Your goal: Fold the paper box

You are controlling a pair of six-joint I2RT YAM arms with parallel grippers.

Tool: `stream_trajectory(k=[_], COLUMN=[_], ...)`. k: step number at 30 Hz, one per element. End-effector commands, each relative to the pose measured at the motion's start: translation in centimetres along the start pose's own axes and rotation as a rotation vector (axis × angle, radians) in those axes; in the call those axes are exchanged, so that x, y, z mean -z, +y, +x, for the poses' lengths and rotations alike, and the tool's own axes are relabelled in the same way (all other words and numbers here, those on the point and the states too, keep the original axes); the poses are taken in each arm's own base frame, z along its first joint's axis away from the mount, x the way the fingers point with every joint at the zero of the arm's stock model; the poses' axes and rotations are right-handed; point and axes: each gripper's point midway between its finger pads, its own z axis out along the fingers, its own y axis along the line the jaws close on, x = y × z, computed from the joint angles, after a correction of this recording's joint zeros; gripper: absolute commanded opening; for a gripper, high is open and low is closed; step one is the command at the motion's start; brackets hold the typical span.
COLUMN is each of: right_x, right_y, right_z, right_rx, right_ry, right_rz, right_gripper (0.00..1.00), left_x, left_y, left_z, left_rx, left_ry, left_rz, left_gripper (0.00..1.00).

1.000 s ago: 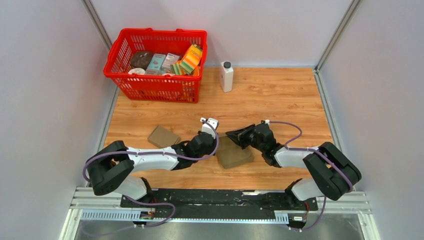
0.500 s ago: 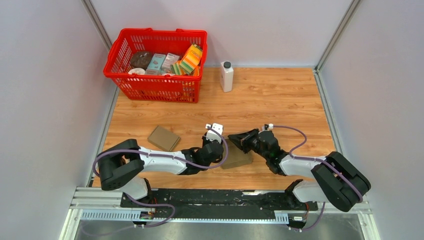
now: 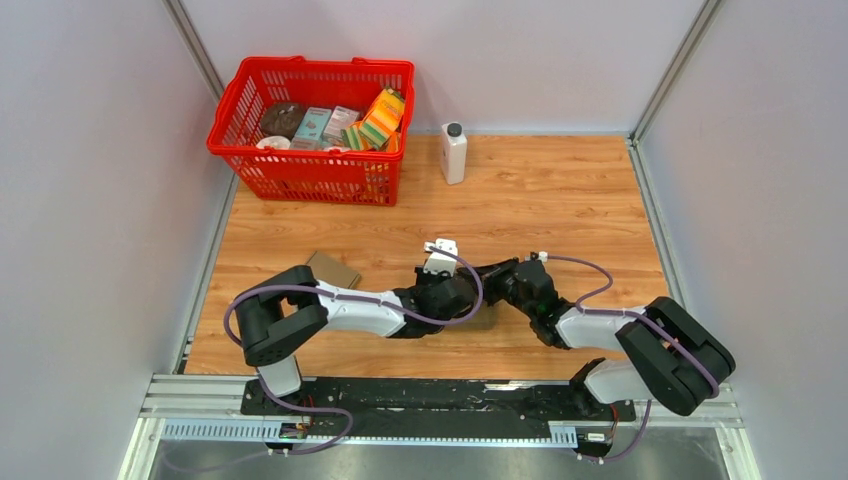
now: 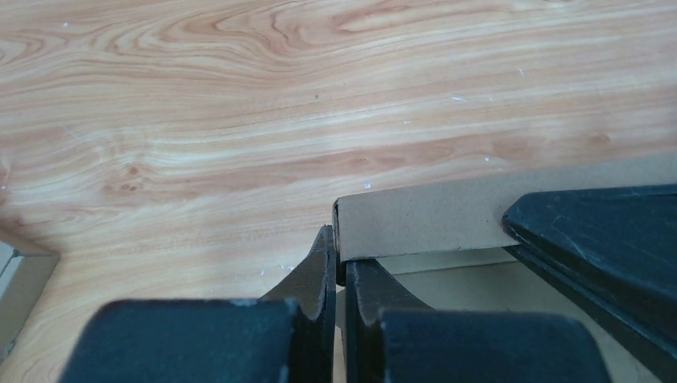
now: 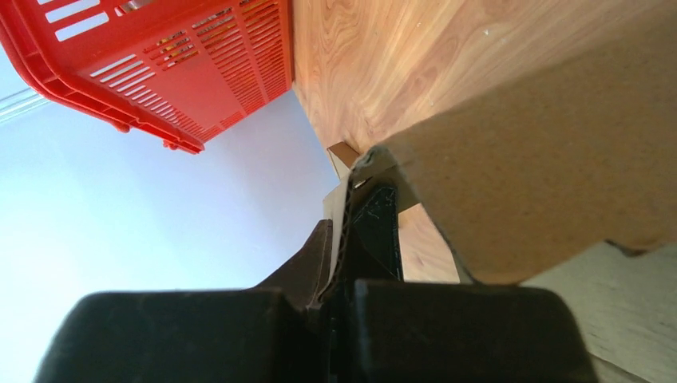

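The brown paper box (image 3: pixel 484 313) lies near the front middle of the table, mostly hidden under both arms. My left gripper (image 3: pixel 470 297) is shut on one raised flap of it; in the left wrist view its fingers pinch the edge of the brown flap (image 4: pixel 431 215). My right gripper (image 3: pixel 492 275) is shut on another flap; in the right wrist view the corrugated edge (image 5: pixel 345 231) sits between its fingers and a broad brown panel (image 5: pixel 543 159) fills the right side. The two grippers meet over the box.
A second flat brown cardboard piece (image 3: pixel 333 269) lies left of the arms. A red basket (image 3: pixel 310 170) with several packets stands at the back left. A white bottle (image 3: pixel 453 152) stands at the back middle.
My left gripper has moved only a little. My right gripper has stayed on its flap, shifting slightly right. The box is now mostly covered.
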Motion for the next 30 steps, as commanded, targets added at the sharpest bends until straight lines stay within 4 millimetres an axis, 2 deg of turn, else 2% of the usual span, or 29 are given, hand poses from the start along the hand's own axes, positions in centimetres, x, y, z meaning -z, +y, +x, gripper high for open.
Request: stream_trajectory(k=[1, 3, 4, 6, 7, 8, 12, 13, 14, 15, 16, 17, 19, 21, 22, 23, 24, 25, 26, 27, 28, 29, 30], right_x=[-0.2, -0.2, -0.1, -0.1, 0.0, 0.0, 0.0, 0.0, 0.0, 0.1, 0.1, 0.1, 0.2, 0.1, 0.1, 0.1, 0.1, 0.2, 0.1, 0.4, 0.9, 1.3, 1.9], right_y=[-0.9, -0.9, -1.0, -0.8, -0.8, -0.8, -0.3, -0.3, -0.2, -0.2, -0.1, -0.1, -0.3, -0.5, -0.8, -1.0, -1.7, -1.9, -1.6, -2.7, -2.3, -2.0, -2.4], right_z=[1.0, 0.8, 0.7, 0.8, 0.8, 0.8, 1.0, 1.1, 1.2, 1.2, 1.2, 1.1, 1.0, 0.9, 0.8, 0.7, 0.4, 0.3, 0.3, 0.1, 0.1, 0.0, 0.4], right_rx=[-0.03, -0.032, -0.034, -0.033, -0.033, -0.035, -0.041, -0.044, -0.044, -0.043, -0.036, -0.033, -0.025, 0.001, 0.016, 0.089, 0.133, 0.194, 0.325, 0.395, 0.446, 0.498, 0.632], right_ry=[0.042, 0.032, 0.028, 0.03, 0.029, 0.032, 0.04, 0.043, 0.046, 0.045, 0.04, 0.036, 0.019, 0.012, 0.005, 0.001, -0.007, -0.008, -0.001, 0.008, 0.004, 0.006, 0.052], right_rz=[0.06, 0.064, 0.067, 0.064, 0.061, 0.064, 0.054, 0.053, 0.053, 0.051, 0.054, 0.056, 0.067, 0.069, 0.088, 0.091, 0.122, 0.134, 0.132, 0.181, 0.176, 0.165, 0.172], right_gripper=[0.0, 0.0, 0.0, 0.0, 0.0, 0.0, 0.0, 0.0, 0.0, 0.0, 0.0, 0.0, 0.0, 0.0, 0.0, 0.01, 0.04, 0.07, 0.19, 0.25, 0.31, 0.47, 0.5], left_x=[-0.1, -0.1, 0.0, 0.4, 0.5, 0.5, 0.1, -0.1, -0.4, -0.6, -0.8, -0.8, -0.9, -0.9, -0.9, -0.8, -0.7, -0.6, -0.5, -0.4, -0.3, -0.2, -0.1], left_y=[3.4, 1.6, 1.7, 0.2, 0.5, 0.2, 0.4, 0.1, 0.8, 1.7, 1.6, 2.6, 3.0, 2.4, 2.7, 1.7, 1.6, 2.3, 1.6, 1.7, 2.0, 2.1, 2.3], left_z=[0.3, -0.4, 0.7, 0.0, 0.7, 0.5, 0.7, 0.0, 0.8, 0.4, -0.5, 0.2, -0.1, 0.0, 1.0, 0.6, 0.9, 2.1, 1.9, 2.1, 2.7, 2.9, 3.2], left_rx=[-0.017, 0.01, -0.012, 0.025, 0.014, 0.023, 0.002, 0.007, -0.036, -0.023, -0.005, -0.041, -0.032, -0.034, -0.051, -0.014, -0.021, -0.039, -0.019, -0.03, -0.041, -0.047, -0.055], left_ry=[0.01, -0.009, 0.0, -0.026, -0.022, -0.033, -0.024, -0.032, -0.003, -0.014, -0.022, 0.007, -0.004, 0.002, 0.016, 0.001, 0.001, 0.014, 0.006, 0.01, 0.02, 0.028, 0.035], left_rz=[-0.173, -0.063, -0.021, 0.085, 0.1, 0.115, 0.088, 0.075, 0.029, -0.037, -0.067, -0.117, -0.15, -0.109, -0.093, -0.033, -0.012, -0.003, 0.037, 0.047, 0.048, 0.055, 0.054], left_gripper=[0.0, 0.0, 0.0, 0.15, 0.23, 0.3, 0.34, 0.32, 0.22, 0.14, 0.05, 0.0, 0.0, 0.0, 0.0, 0.0, 0.0, 0.0, 0.0, 0.0, 0.0, 0.0, 0.0])
